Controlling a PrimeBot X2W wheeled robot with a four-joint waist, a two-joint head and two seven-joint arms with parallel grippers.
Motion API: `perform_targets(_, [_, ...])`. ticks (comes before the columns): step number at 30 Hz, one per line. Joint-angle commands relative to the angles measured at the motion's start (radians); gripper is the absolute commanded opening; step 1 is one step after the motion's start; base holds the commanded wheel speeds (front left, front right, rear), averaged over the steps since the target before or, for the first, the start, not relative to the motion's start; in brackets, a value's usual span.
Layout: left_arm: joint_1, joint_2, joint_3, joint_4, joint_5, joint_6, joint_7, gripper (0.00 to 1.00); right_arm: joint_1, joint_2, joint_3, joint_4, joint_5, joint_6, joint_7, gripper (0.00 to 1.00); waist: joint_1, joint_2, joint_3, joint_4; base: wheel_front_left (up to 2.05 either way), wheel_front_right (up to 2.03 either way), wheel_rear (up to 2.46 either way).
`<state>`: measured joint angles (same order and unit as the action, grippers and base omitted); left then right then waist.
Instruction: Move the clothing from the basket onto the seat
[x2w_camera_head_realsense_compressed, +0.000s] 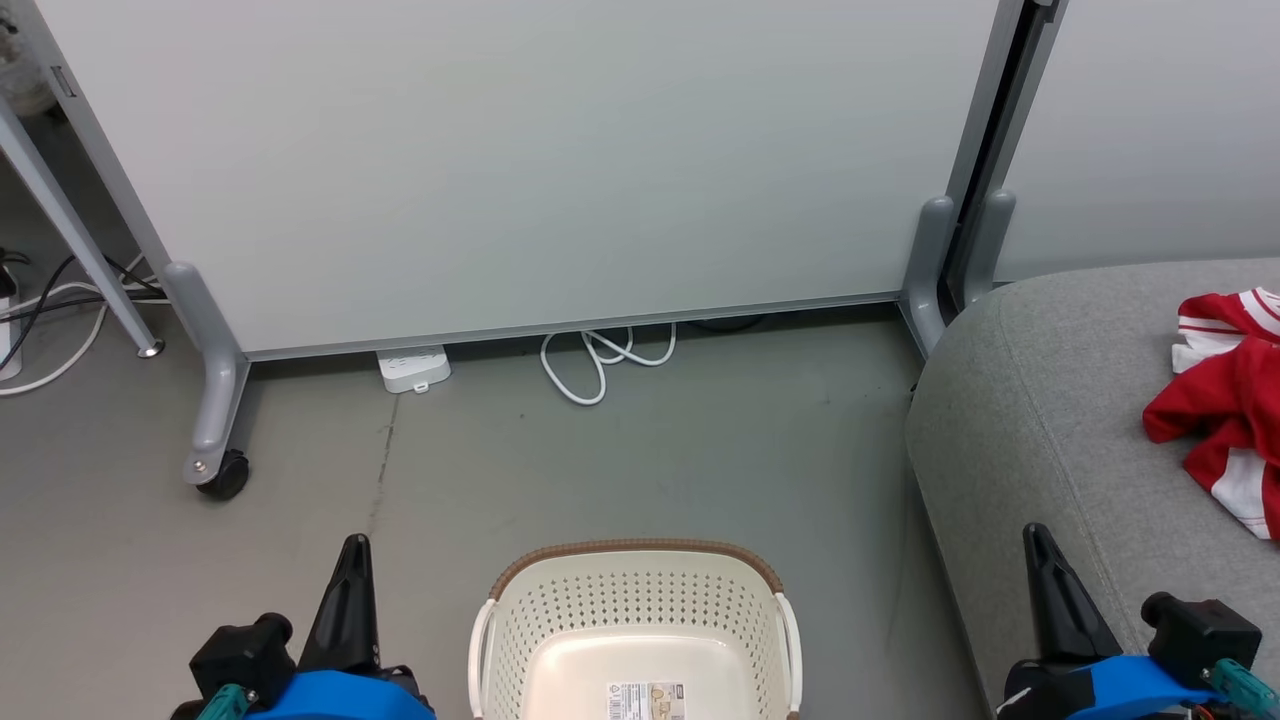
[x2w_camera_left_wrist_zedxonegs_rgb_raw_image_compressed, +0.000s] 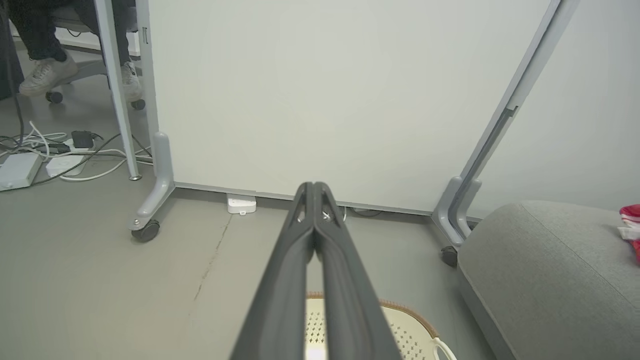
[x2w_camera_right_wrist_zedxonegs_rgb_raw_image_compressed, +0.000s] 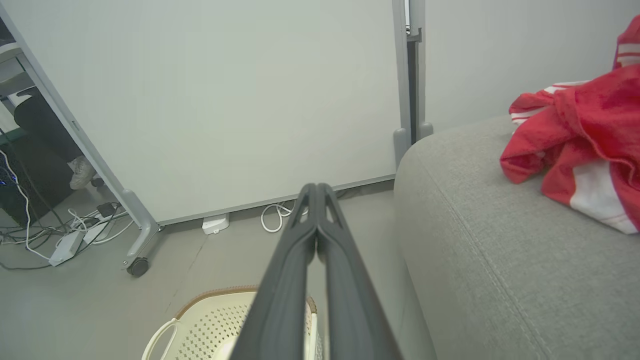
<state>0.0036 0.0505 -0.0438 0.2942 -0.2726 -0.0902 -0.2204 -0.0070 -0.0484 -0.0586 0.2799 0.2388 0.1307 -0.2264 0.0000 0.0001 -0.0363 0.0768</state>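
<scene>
The clothing (x2w_camera_head_realsense_compressed: 1228, 405) — red with white panels and stripes — lies in a crumpled heap on the seat (x2w_camera_head_realsense_compressed: 1040, 420), at the far right of the scene. The basket (x2w_camera_head_realsense_compressed: 636, 549) stands on the grey floor (x2w_camera_head_realsense_compressed: 640, 450) near the robot, just left of the seat, with its printed label (x2w_camera_head_realsense_compressed: 646, 700) visible on the bottom. The left gripper (x2w_camera_head_realsense_compressed: 355, 548) hangs left of the basket, and the right gripper (x2w_camera_head_realsense_compressed: 1033, 535) right of it, by the seat's left edge. Both pairs of fingers (x2w_camera_left_wrist_zedxonegs_rgb_raw_image_compressed: 290, 260) are pressed together, gripping nothing. Farther off stands a pale partition panel (x2w_camera_head_realsense_compressed: 540, 160) on castors — a white cable (x2w_camera_head_realsense_compressed: 600, 360) is looped at its foot.
</scene>
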Motion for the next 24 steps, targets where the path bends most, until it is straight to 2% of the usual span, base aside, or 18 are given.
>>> perform_targets(1, [-0.030,0.000,0.011,-0.017,-0.060,-0.005,0.011,0.00,-0.021,-0.003,-0.005,-0.017,0.063,0.000,0.014,0.00,0.0000,-0.0001,0.001,-0.002,0.00,0.00,0.00])
perform_targets(24, [-0.054,0.000,0.051,-0.032,-0.427,-0.015,0.102,0.00,-0.045,-0.003,-0.016,-0.029,0.440,0.000,0.104,0.00,0.0000,-0.0001,0.008,-0.016,0.00,0.00,0.00])
